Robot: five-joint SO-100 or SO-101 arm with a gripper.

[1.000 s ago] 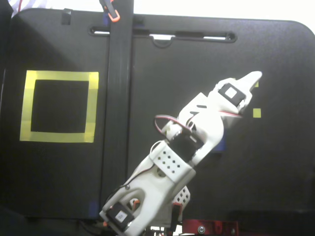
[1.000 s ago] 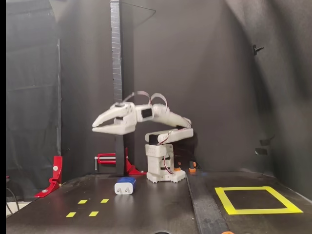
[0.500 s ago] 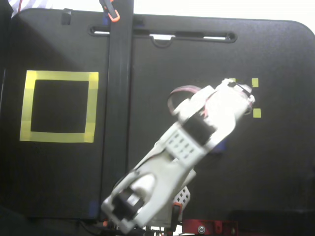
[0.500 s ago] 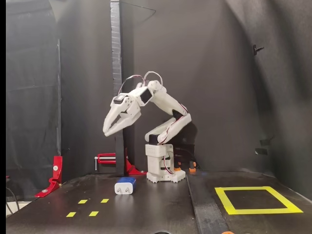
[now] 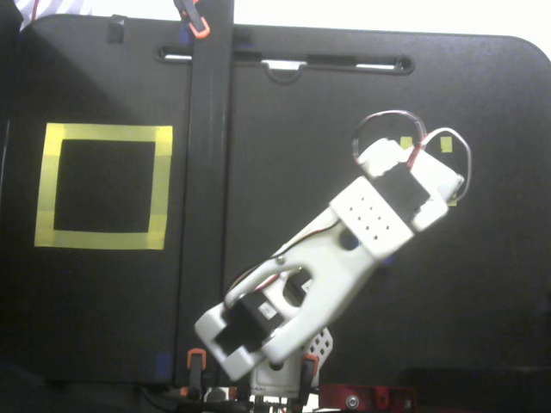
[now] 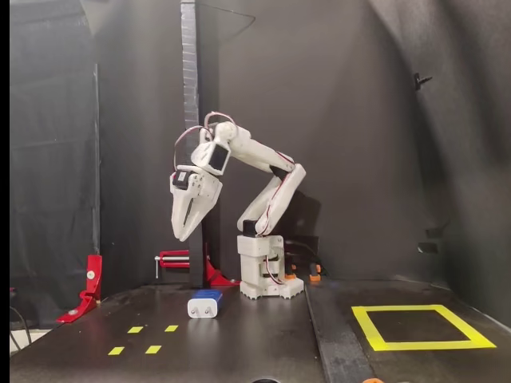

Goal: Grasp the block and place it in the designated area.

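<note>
Your gripper (image 6: 184, 233) hangs in the air in the side-on fixed view, fingers pointing almost straight down, well above the table (image 6: 255, 335). The two fingers look close together with only a thin gap at most; the picture is too small to say whether they are fully closed. What you can tell is that they hold nothing and touch nothing. In the top-down fixed view the arm's own wrist body covers the gripper, so you get no help there.

Just below and slightly to the right of the fingertips in the side view sits the block (image 6: 205, 305), resting on the table in front of the arm's base (image 6: 262, 275). It is white on the face toward the camera with a blue top, and it lies apart from the gripper. From above, the arm hides most of it.

Nearer the camera, four small yellow squares (image 6: 144, 339) mark the surface. The designated area (image 6: 419, 326) lies far to the right in the side view, on the other side of the dark strip (image 6: 331, 339) that crosses the table, and it is empty in both fixed views (image 5: 103, 186).

So you are early: nothing is grasped and nothing is placed. My reading is that you still need the descent onto the block, the grasp, the carry across and the release.
</note>
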